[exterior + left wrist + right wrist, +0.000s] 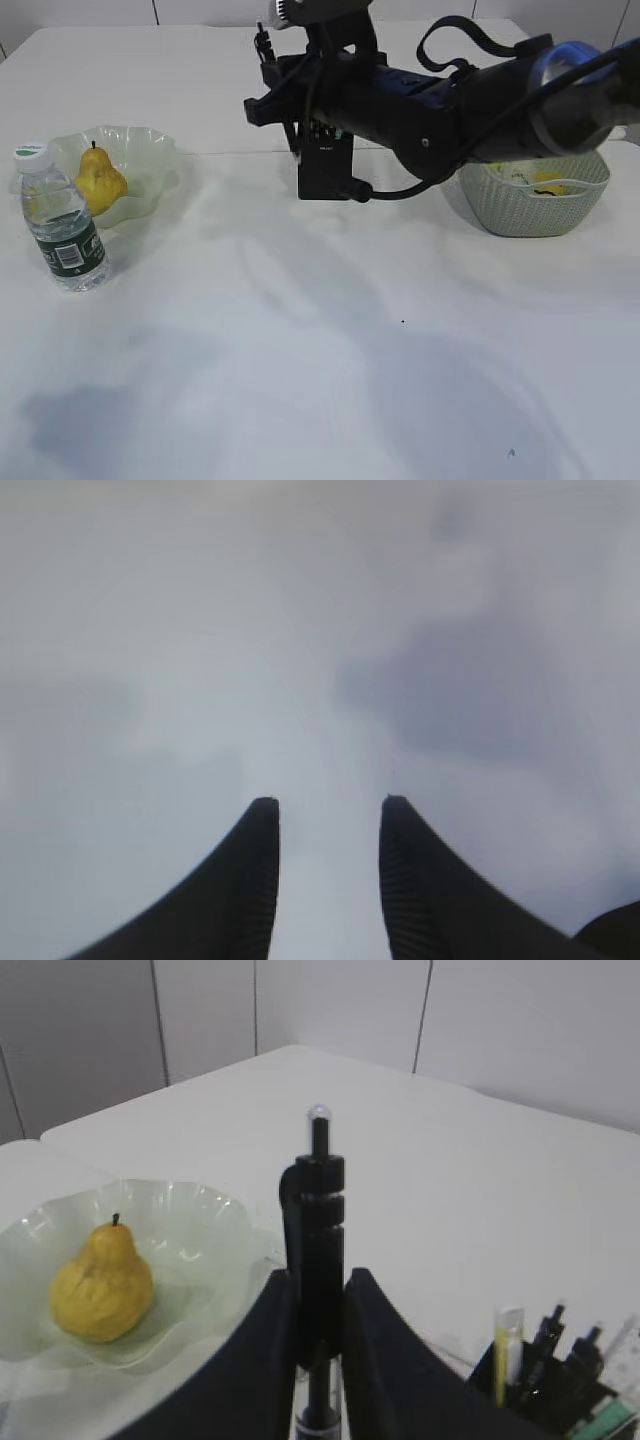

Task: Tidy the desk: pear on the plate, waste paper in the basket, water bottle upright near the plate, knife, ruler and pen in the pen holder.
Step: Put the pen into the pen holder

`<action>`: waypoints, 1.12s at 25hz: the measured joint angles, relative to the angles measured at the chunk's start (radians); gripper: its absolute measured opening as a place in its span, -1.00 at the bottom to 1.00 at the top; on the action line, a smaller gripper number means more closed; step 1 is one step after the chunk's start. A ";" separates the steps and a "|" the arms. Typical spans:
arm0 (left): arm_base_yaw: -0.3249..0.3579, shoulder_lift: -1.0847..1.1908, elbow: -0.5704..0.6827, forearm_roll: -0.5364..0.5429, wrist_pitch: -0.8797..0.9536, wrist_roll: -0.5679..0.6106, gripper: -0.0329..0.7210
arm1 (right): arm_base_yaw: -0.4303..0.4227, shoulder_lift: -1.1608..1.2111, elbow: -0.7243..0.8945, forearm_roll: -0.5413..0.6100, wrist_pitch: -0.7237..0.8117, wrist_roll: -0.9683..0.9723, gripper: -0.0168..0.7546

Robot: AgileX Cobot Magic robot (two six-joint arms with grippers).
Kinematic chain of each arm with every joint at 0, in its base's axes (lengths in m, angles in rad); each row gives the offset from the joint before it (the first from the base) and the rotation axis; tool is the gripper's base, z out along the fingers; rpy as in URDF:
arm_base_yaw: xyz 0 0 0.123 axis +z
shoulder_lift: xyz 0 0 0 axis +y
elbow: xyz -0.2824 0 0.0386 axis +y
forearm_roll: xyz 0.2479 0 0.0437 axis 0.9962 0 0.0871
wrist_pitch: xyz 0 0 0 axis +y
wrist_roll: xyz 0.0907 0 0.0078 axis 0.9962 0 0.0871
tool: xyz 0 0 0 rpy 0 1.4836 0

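The right claw (318, 1360) pinches a black pen (318, 1220) between its two pads, gripping the barrel around its middle so that the pen stands upright, clip end up. In the exterior view this claw (300, 130) hangs above and to the left of the black pen holder (325, 170). The right wrist view shows the holder (545, 1385) down to the right, already stocked with several items, one of them yellow

The left claw (325, 805) is spread and empty, pointed at bare desk (300, 630)

Risks, judged from this position:

- The holder is crowded. If the pen tip meets an item already inside, the pen can jam, tilt out or lift a neighbour
- The holder is small and light-looking. Contact from the arm (450, 100) or a sideways push by the pen can tip it and spill its contents
- The grip is around the middle of a long, smooth barrel. Any tip contact may swing the pen in the pads, and a release made off-centre drops it on the desk
- The arm spans the basket (535, 195); a low sweep could nudge it

Elsewhere, the pear (98, 180) sits on the plate (150, 150), and the water bottle (62, 220) stands upright just beside it. Yellow paper (545, 185) lies in the basket
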 joint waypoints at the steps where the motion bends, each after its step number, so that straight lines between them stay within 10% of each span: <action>1: 0.000 0.000 0.000 0.000 -0.004 0.000 -0.28 | -0.010 -0.002 0.000 0.000 -0.015 0.000 -0.64; 28: 0.000 0.000 0.000 -0.016 -0.030 0.000 -0.28 | -0.074 0.100 -0.122 0.239 -0.225 -0.140 -0.64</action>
